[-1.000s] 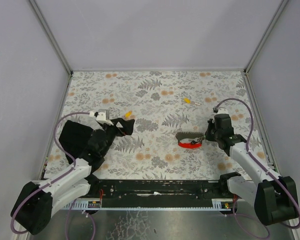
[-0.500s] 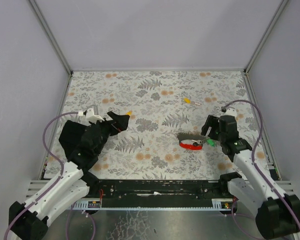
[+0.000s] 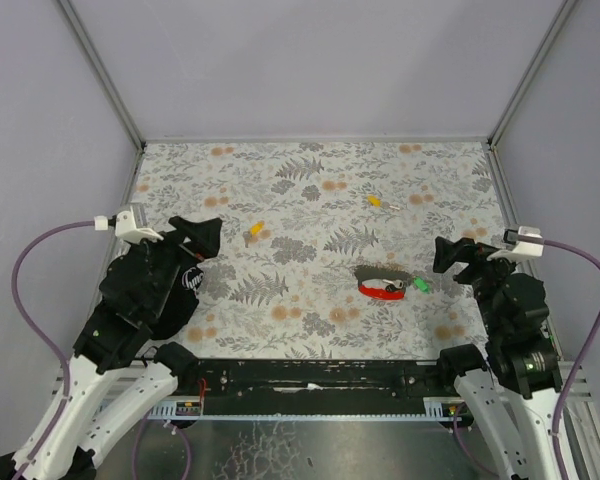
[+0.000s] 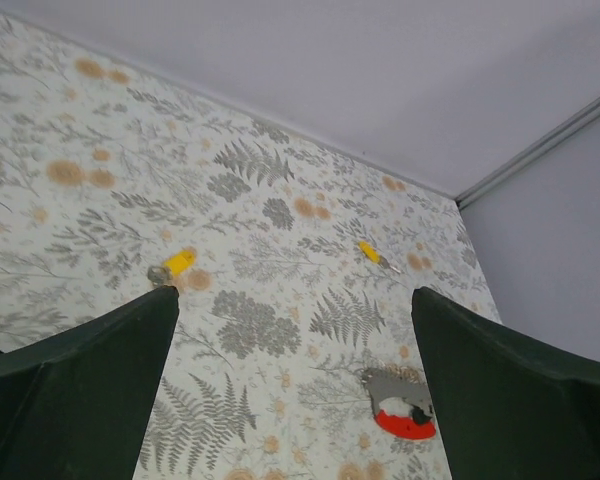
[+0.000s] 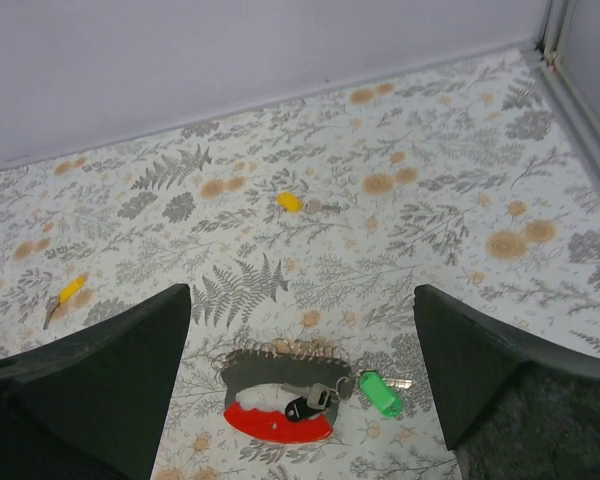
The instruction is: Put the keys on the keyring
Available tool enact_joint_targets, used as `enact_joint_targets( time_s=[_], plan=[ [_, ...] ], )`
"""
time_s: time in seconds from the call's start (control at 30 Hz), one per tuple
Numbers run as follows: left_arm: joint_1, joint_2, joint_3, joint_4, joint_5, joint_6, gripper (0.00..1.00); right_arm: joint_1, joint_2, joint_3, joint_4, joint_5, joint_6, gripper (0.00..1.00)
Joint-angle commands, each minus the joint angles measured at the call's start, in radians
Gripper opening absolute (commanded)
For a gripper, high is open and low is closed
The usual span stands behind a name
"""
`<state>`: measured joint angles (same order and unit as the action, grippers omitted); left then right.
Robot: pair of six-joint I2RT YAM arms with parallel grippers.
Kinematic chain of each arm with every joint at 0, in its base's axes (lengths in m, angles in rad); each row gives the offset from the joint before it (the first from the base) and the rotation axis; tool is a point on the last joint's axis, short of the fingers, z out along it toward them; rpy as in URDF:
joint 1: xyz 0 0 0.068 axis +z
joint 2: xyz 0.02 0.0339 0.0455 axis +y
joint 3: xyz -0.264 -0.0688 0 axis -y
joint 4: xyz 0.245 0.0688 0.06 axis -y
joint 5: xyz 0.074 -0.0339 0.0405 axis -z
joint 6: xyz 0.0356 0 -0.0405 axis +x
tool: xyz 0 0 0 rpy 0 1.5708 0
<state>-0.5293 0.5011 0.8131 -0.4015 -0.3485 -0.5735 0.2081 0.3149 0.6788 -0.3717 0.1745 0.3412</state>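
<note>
**Right hand** (image 3: 458,250): a second ago it was shut, low at the keyring's right edge. It has since let go, lifted and drawn back toward its base. Its jaws are now spread wide with nothing between them; the wrist view shows the keyring and green key on the bench (image 5: 460,200) beyond the gap.

**Green key** (image 5: 380,392): first shows once the hand opened, and it has not moved since. It lies flat, touching the keyring's right end, where small metal parts cluster. Whether it is actually threaded on cannot be told.

**Keyring** (image 5: 278,402): red loop nearest the arms, grey tab behind. It sits right of bench centre, about where it was before, near the right hand but clear of it.

**Left hand** (image 3: 202,232): a second ago it was close by the near yellow key. It has pulled back and risen, jaws fully apart and empty.

**Near yellow key** (image 3: 257,229): loose on the bench, left of centre, unmoved and well apart from the keyring.

**Far yellow key** (image 3: 375,200): loose toward the back wall, beyond the keyring, unmoved.

**Meaning for the task**: the release looks like the end of the green key's placement, so that key is probably done or close to it. Both yellow keys are still unattached. With both hands empty and withdrawn, a yellow key is the likely next pick. The near one suits the left hand, and the keyring will need steadying while it goes on.
</note>
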Motion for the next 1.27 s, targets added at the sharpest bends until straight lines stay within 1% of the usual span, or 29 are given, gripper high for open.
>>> enact_joint_targets(
  time_s=[0.0, 0.07, 0.13, 0.37, 0.47, 0.63, 0.93, 1.23],
  plan=[
    [0.005, -0.041, 0.039, -0.090, -0.046, 0.195, 1.00, -0.005, -0.011, 0.136, -0.132, 0.035, -0.120, 0.99],
    [0.005, -0.056, 0.029, -0.081, -0.055, 0.230, 1.00, -0.005, -0.019, 0.156, -0.145, 0.046, -0.160, 0.99],
    [0.004, -0.065, 0.007, -0.060, -0.055, 0.258, 1.00, -0.005, -0.040, 0.141, -0.130, 0.058, -0.203, 0.99],
    [0.006, -0.032, -0.057, -0.021, -0.032, 0.302, 1.00, -0.005, -0.143, -0.003, -0.042, 0.071, -0.229, 0.99],
    [0.018, -0.017, -0.071, -0.022, -0.016, 0.318, 1.00, -0.005, -0.162, -0.036, -0.024, 0.055, -0.228, 0.99],
    [0.050, -0.015, -0.088, -0.007, 0.034, 0.324, 1.00, -0.006, -0.150, -0.047, -0.024, 0.024, -0.224, 0.99],
    [0.120, -0.020, -0.101, 0.005, 0.073, 0.321, 1.00, -0.005, -0.127, -0.043, -0.034, -0.003, -0.223, 0.99],
    [0.143, -0.024, -0.106, 0.008, 0.074, 0.314, 1.00, -0.005, -0.111, -0.044, -0.036, -0.010, -0.227, 0.99]
  ],
)
